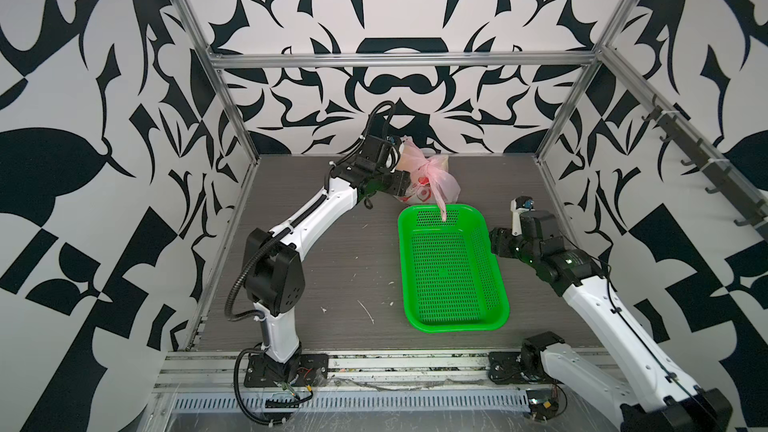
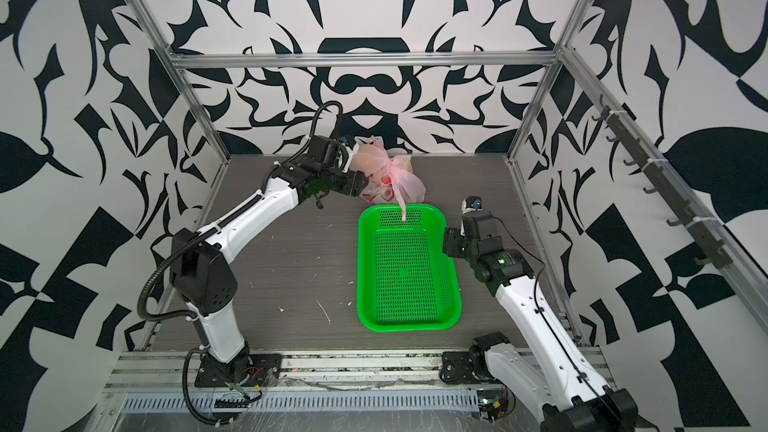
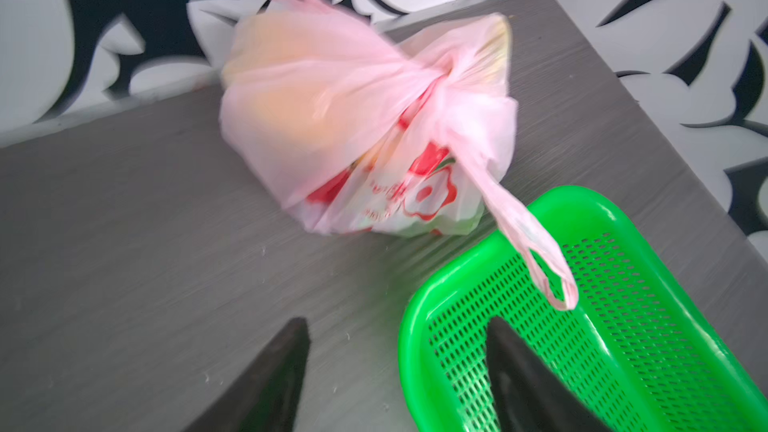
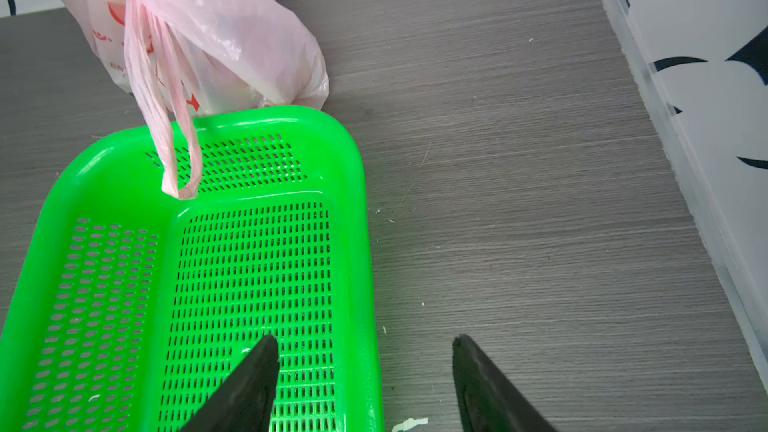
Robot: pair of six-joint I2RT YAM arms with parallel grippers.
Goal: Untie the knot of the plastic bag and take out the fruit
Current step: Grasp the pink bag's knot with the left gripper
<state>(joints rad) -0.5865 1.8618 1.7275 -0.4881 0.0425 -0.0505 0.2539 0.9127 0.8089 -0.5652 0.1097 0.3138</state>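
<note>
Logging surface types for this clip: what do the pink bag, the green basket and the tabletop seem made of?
Plastic bag: thin, translucent, slightly glossy plastic film; it crinkles, bunches at the knot, and colours inside show through.
Basket: rigid moulded plastic, glossy; bright highlights on its rim, regular slots.
Tabletop: matte grey with fine streaked grain, probably laminate.

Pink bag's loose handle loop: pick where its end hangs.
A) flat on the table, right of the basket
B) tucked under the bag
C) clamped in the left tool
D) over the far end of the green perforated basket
D: the handle loop droops from the knot of the plastic bag and ends inside the far rim of the green basket.
</note>
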